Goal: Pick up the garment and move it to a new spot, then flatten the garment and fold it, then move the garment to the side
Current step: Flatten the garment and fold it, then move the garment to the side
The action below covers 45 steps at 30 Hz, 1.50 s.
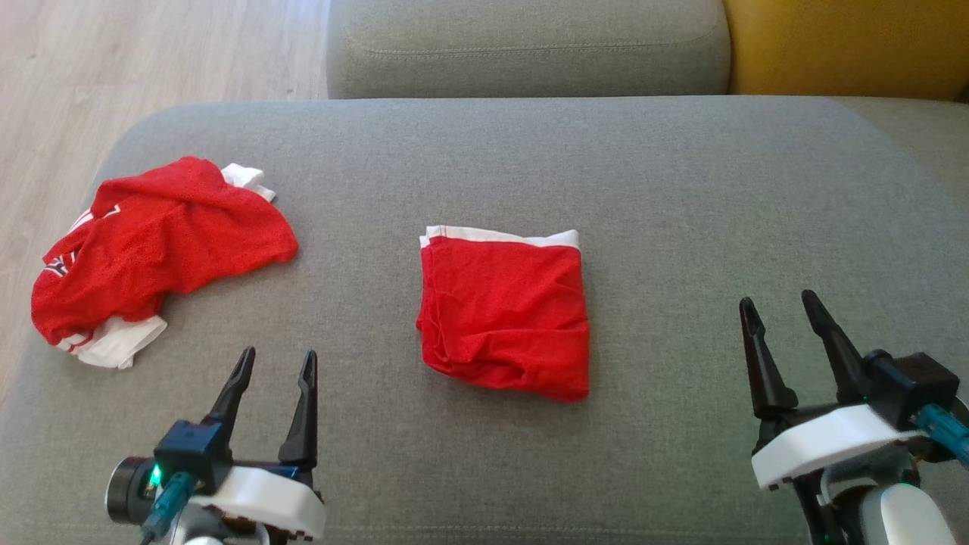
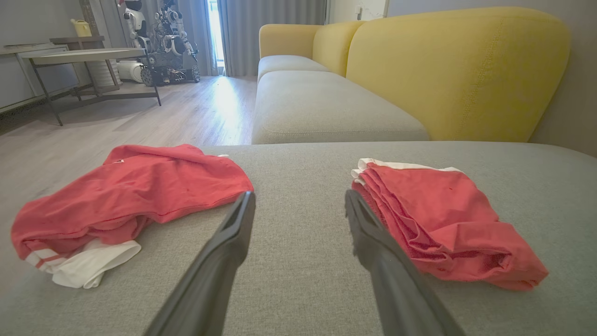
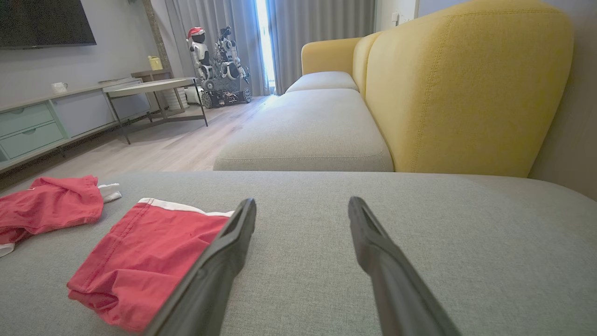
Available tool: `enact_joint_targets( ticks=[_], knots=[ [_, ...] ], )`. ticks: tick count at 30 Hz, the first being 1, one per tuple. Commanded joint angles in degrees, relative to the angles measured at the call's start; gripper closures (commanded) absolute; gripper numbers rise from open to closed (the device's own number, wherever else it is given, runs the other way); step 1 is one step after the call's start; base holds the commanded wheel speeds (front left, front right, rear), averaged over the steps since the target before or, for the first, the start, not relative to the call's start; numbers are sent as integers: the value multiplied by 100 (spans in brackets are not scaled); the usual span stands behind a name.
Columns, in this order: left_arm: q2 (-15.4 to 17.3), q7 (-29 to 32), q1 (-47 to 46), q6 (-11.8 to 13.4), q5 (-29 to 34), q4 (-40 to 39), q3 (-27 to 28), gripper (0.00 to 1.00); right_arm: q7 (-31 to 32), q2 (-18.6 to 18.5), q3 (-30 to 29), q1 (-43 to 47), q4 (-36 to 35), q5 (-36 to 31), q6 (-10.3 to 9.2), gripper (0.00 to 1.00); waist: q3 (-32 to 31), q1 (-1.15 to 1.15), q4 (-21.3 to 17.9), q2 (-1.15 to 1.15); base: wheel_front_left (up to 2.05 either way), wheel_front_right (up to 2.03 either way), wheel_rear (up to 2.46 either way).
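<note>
Folded garment (image 1: 503, 314) on grey cushion (image 1: 681, 189), crumpled shirt (image 1: 159, 242) well left

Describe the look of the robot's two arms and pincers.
The left pincer has two long, dark, tapering fingers on a white moulded shell, with a black block, a lit green light and a teal cable plug. The right pincer matches: dark fingers, white shell, black block, teal plug, plus a pale rounded forearm.
</note>
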Motion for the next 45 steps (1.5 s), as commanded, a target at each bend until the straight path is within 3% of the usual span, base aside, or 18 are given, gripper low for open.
enact_joint_targets(
  ticks=[1,29,38,45],
  knots=[
    [97,-28,-206,28,-44,-222,168,0,12,-12,156,-71,-228,51,-4,0,7,0,-3,0,0,0,0],
    [151,-90,-369,131,-136,-251,102,0,48,12,175,-143,-211,2,-4,0,157,0,42,0,0,0,0],
    [82,-170,-904,39,-123,-309,-39,0,117,-23,360,-646,29,-24,-4,0,895,0,418,0,0,0,0],
    [-68,-252,-1394,-54,-121,-147,-166,0,127,33,762,-1157,809,41,-4,0,1397,0,770,0,0,0,0]
  ],
)
